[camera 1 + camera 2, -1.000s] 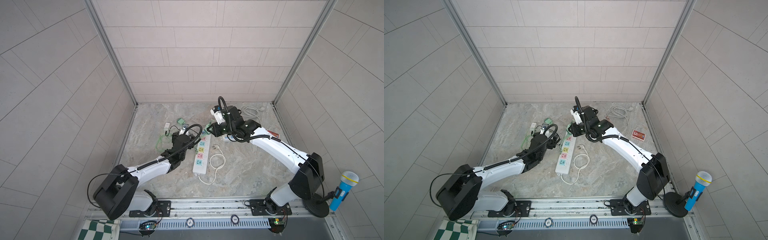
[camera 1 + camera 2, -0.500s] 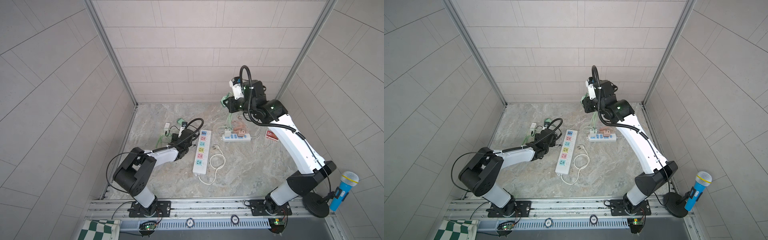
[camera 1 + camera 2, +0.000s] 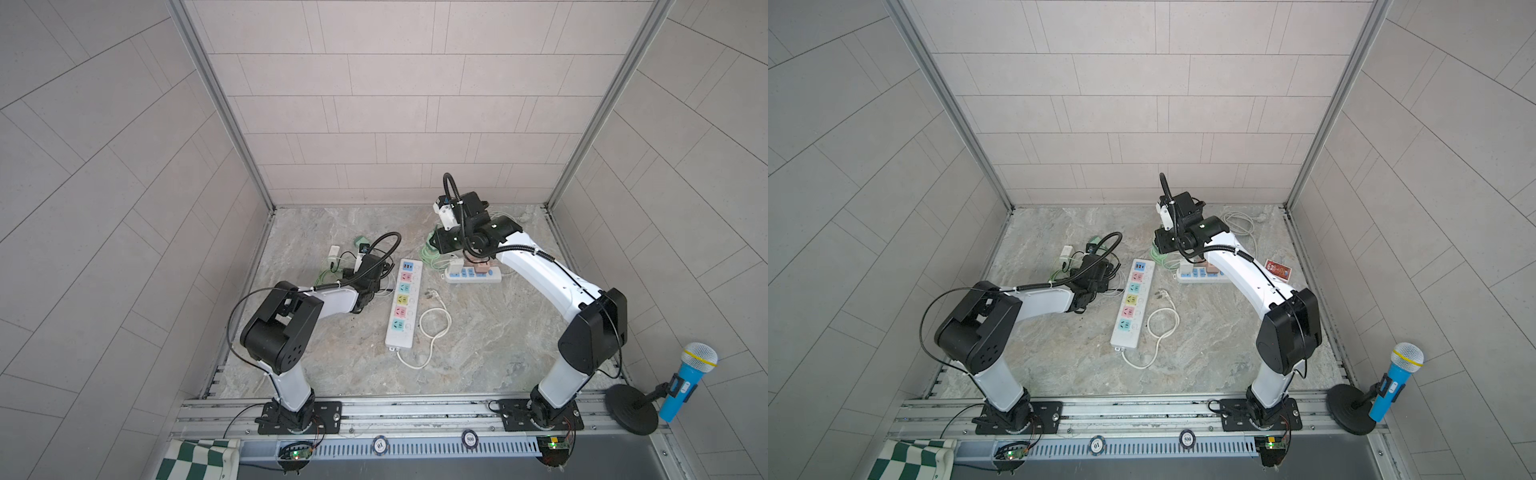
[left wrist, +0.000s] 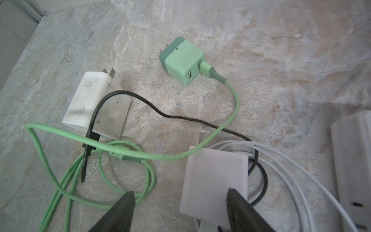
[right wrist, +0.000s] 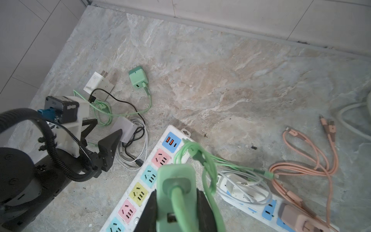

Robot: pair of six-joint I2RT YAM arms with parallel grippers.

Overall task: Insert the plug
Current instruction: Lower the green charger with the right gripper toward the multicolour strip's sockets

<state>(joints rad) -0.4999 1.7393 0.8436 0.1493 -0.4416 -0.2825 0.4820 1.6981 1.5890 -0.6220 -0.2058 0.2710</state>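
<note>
We are looking at the right claw (image 5: 176, 210), which is clamping both sides of a green charger (image 5: 174, 180). The charger's green cable (image 5: 208, 170) is looping away beside it. The claw is holding this charger above the counter (image 3: 478, 332), over the far end of the multicoloured power strip (image 5: 138, 193) and near its blue USB section. Its prongs are facing away from us, so we cannot tell how close they are to a socket.

The left claw (image 4: 180, 206) is standing with its jaws apart, low over a tangle of cables left of that strip. A white adapter (image 4: 214, 176) is lying on the counter between its fingers (image 4: 120, 213), with one corner under the finger on the adapter's side. We cannot tell whether that finger is touching it.

Beyond the adapter, a second green charger (image 4: 182, 60) and a white charger (image 4: 96, 104) are lying on their sides, apart from each other. A blue-and-white power strip (image 3: 471, 275) is lying crosswise under the right arm, and a pink cable (image 5: 301, 168) is coiling just beside it.
</note>
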